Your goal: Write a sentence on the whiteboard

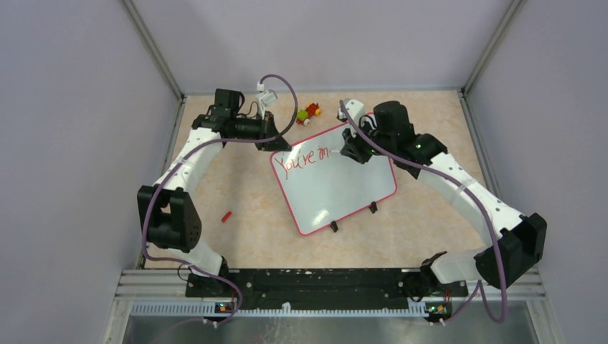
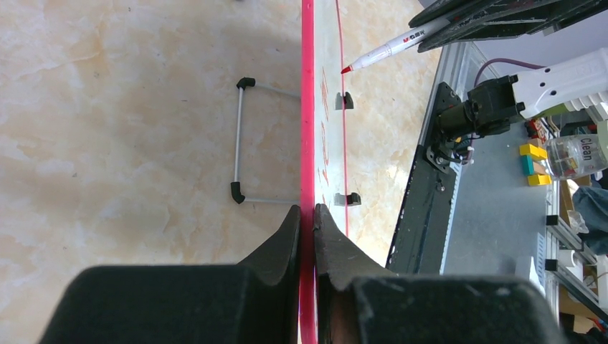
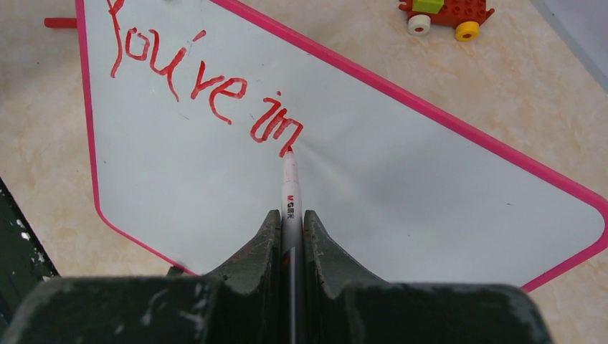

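Right gripper (image 3: 290, 228) clamped on marker (image 3: 290, 183), tip just off board (image 3: 401, 193) at lettering's (image 3: 215, 93) last stroke; blank board lies rightward. Left gripper (image 2: 307, 223) pinches board's rim.

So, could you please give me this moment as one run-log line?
left gripper: shut on pink-rimmed glossy whiteboard | right gripper: shut on white red-tipped marker | red lettering: "You're im"

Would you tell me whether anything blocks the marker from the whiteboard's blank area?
Nothing visible does. The marker in the right gripper has its tip just off the whiteboard after "im"; the surface beyond is bare. The left gripper clamps the rim, off that path.
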Controlling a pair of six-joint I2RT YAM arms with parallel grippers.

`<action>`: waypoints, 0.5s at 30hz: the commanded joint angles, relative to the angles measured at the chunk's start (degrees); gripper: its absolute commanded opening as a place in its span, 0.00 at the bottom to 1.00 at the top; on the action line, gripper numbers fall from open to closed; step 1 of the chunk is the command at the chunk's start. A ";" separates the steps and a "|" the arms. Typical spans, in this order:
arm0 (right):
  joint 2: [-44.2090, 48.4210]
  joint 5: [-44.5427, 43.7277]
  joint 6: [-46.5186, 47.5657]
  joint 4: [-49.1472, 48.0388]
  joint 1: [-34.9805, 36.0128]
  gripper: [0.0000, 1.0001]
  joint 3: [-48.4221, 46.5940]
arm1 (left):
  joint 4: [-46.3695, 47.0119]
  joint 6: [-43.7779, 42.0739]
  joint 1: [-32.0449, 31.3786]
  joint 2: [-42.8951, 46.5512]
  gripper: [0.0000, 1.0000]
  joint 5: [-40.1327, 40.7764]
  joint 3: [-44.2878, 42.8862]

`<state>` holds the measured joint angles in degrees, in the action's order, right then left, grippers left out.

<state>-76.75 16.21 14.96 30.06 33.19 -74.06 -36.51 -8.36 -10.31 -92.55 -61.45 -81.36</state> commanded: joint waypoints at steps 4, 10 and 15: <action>0.56 1.49 0.46 -0.89 -0.44 0.00 -2.68 | -1.32 -1.53 -1.27 0.00 0.00 -0.77 -0.97; -0.13 1.39 0.51 -1.27 -0.41 0.00 -2.41 | -1.46 -1.70 -1.30 0.26 0.00 -0.76 -0.99; -0.60 0.32 0.35 -2.27 -0.41 0.00 -2.69 | -1.46 -1.74 -1.33 0.18 0.00 -0.71 -0.90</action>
<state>-76.79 16.82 14.98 30.00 33.19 -74.06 -36.69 -8.73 -10.31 -92.55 -61.65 -81.36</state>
